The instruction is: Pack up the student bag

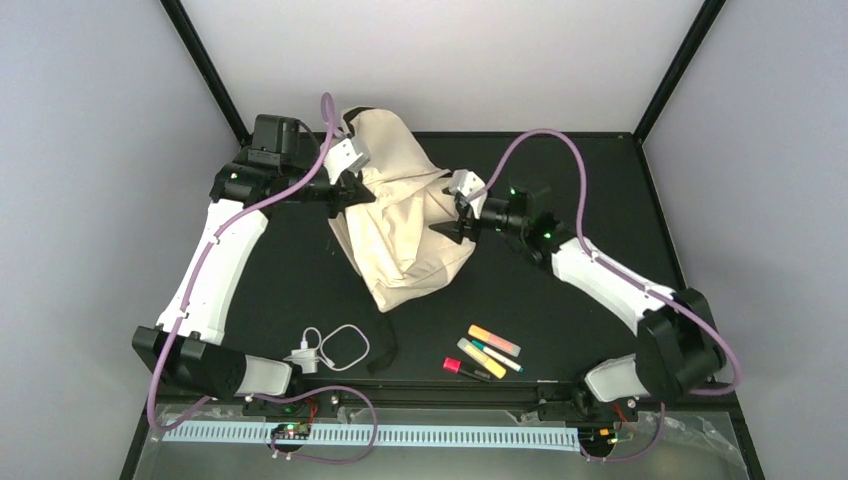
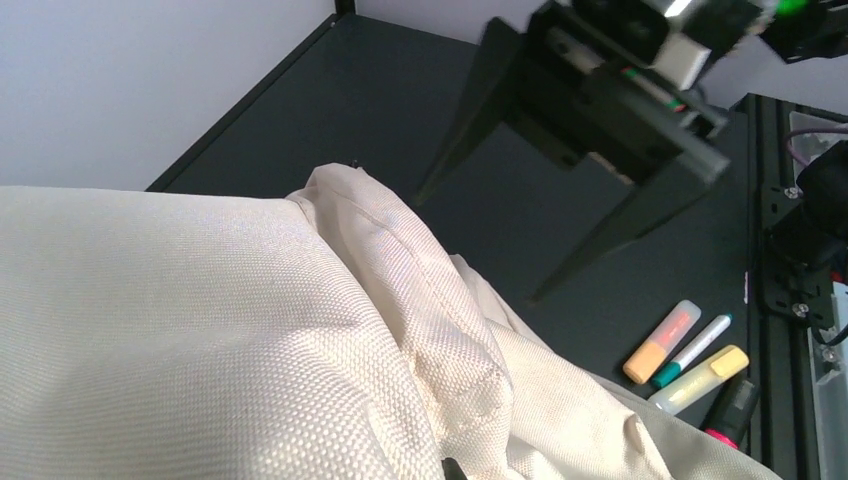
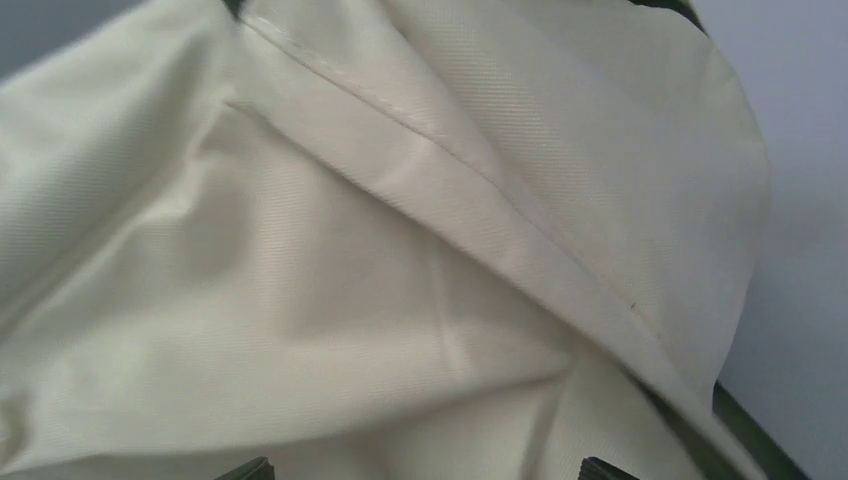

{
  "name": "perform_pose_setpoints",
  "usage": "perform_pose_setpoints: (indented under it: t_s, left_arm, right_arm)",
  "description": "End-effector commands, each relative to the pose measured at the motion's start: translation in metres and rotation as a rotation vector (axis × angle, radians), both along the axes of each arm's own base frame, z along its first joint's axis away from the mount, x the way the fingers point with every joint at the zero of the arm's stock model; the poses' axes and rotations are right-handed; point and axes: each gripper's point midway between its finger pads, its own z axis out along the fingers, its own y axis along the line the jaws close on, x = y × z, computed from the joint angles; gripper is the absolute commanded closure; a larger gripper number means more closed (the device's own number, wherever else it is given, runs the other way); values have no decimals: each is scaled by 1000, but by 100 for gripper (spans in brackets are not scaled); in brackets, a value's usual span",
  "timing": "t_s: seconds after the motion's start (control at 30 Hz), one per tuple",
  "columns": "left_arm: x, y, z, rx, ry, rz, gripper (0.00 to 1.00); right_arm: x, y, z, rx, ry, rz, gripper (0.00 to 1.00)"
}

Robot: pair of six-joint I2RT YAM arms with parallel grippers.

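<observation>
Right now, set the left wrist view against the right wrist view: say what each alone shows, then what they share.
Left wrist only: the right claw, open over the black table, plus an orange highlighter, a yellow highlighter, a green-tipped marker and a red marker. Right wrist only: little of its own, just close fabric folds and dark fingertips at the bottom edge. Both: the cream backpack.

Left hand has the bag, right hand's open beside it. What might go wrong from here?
1. Only the left hand pinches the student bag; with the right hand open, the limp fabric may sag and slump closed.
2. Dragging the bag toward the near edge might push the highlighters or the white charging cable off the table.
</observation>
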Motion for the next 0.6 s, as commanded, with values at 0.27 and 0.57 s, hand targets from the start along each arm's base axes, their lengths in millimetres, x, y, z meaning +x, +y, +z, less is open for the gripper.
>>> perform_pose_setpoints:
  t_s: [0.27, 0.57]
  left_arm:
    - [-4, -11, 51, -27, -234, -96, 98]
    - [-1, -14, 48, -8, -236, -120, 98]
  right_arm:
    - [55, 31, 18, -87, -260, 53, 17]
    - [67, 45, 21, -120, -283, 120, 14]
